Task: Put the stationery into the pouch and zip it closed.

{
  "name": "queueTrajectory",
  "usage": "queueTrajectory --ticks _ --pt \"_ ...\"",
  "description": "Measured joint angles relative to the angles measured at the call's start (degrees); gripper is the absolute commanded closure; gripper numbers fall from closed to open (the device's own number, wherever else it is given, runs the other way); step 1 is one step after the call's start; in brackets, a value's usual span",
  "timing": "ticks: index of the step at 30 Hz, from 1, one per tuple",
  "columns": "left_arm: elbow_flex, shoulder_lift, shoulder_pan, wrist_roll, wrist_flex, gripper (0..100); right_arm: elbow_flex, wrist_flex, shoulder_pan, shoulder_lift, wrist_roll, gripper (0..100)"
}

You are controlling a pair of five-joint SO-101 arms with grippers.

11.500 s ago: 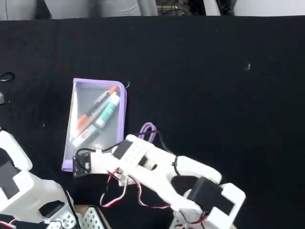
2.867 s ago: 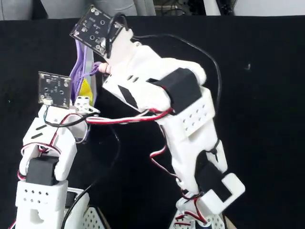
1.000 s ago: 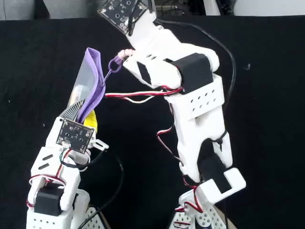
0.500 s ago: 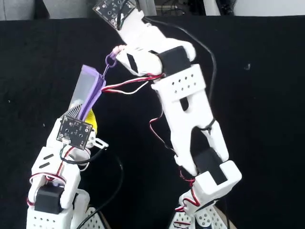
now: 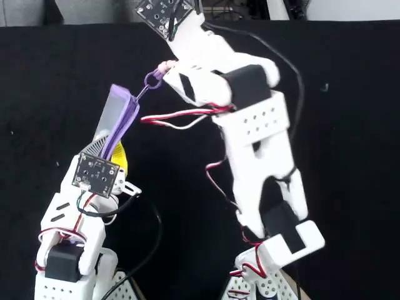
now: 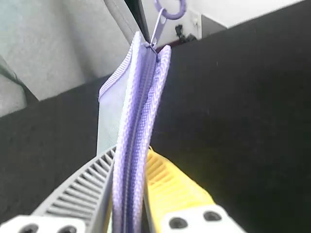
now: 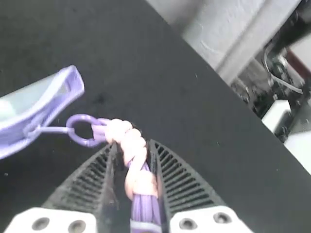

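The purple pouch point(image 5: 119, 117) hangs in the air on edge, its zipper seam point(image 6: 138, 121) running closed along the top. My left gripper point(image 5: 111, 152) is shut on the pouch's lower end, with grey and yellow fingers point(image 6: 167, 187) on either side of the pouch point(image 6: 127, 145). My right gripper point(image 5: 167, 70) is shut on the pink and purple braided pull cord point(image 7: 130, 145), which joins a purple ring point(image 7: 80, 128) on the zipper slider at the pouch's far end point(image 7: 43, 104). The stationery is hidden inside.
A black cloth point(image 5: 337, 125) covers the table. Both white arms stand tall over its near half, with red and white wires point(image 5: 181, 115) running along them. Grey furniture lies beyond the table's far edge point(image 5: 94, 9).
Since 11.5 s ago the pouch has been lifted off the table and held up by both grippers. In the last second the right gripper shifted a little, keeping the pull cord taut.
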Motion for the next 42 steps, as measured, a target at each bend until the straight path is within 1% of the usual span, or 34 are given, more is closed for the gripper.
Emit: queueTrajectory --ticks 5,6,9,15,17,22,25,31,36,42 --pt "-0.18 -0.09 0.00 3.96 -0.79 76 -2.02 3.69 0.00 -3.25 0.00 98.7" --pt "-0.18 0.00 -0.09 5.19 -0.79 74 -2.55 4.66 -0.35 -3.96 0.00 98.7" --pt "-1.32 0.35 -0.26 7.47 -0.62 74 -4.31 7.21 -1.85 -6.68 0.00 98.7" --pt "-5.63 -0.18 -0.35 7.74 2.29 74 -6.51 10.73 -6.42 -9.85 -0.09 98.7" --pt "-6.77 -0.18 0.88 7.74 3.16 74 -6.68 10.81 -6.86 -10.11 -0.09 98.7" --pt "-10.02 -0.18 5.80 4.57 4.84 74 -6.68 11.25 -7.21 -10.11 -0.09 98.7" --pt "-11.78 -0.18 6.24 3.78 4.84 73 -6.68 11.69 -8.26 -10.64 -0.09 98.7" --pt "-13.45 0.09 6.77 2.20 4.84 73 -6.68 12.04 -14.07 -13.54 -0.09 98.7" --pt "-14.59 0.09 6.86 2.02 5.10 73 -6.68 12.04 -14.42 -13.54 -0.09 98.7" --pt "-18.02 0.09 9.67 2.90 9.76 74 -6.68 12.04 -14.51 -13.54 -0.09 98.7"
